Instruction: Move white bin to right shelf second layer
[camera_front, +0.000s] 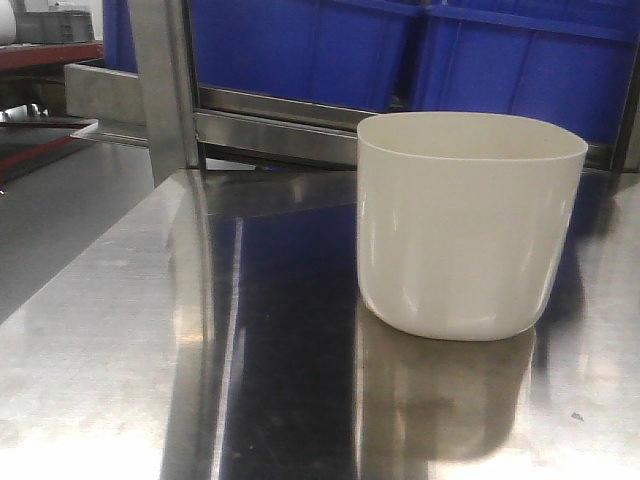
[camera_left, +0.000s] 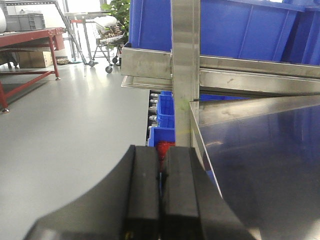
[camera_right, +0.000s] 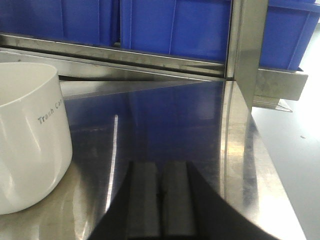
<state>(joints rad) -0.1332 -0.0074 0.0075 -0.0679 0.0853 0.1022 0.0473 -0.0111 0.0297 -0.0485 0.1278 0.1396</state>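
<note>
The job stood at its first step: nothing had been gripped. The white bin (camera_front: 465, 225) sat upright on the steel tabletop (camera_front: 120, 380), toward its right and well forward of the back edge, with grey lettering on the side facing the right wrist camera.

The right gripper (camera_right: 159, 200) hung low over the tabletop, just to the right of the bin and apart from it. Its 2 pads were pressed together with nothing between them. The left gripper (camera_left: 161, 195) was likewise clenched and empty, and it hung off the table's left edge, over the floor.

The next move probably called for the right jaws to part, then close over the bin's thin rim, since the glossy walls look too wide and slippery to span.

Behind the bin, blue crates (camera_front: 300, 45) filled the rack above a steel front rail (camera_front: 270, 135), and a steel post (camera_front: 165, 85) rose at the table's left rear. These would crowd any lift. The second shelf level could not be picked out in any view. A red table (camera_left: 25, 37) stood far off.
</note>
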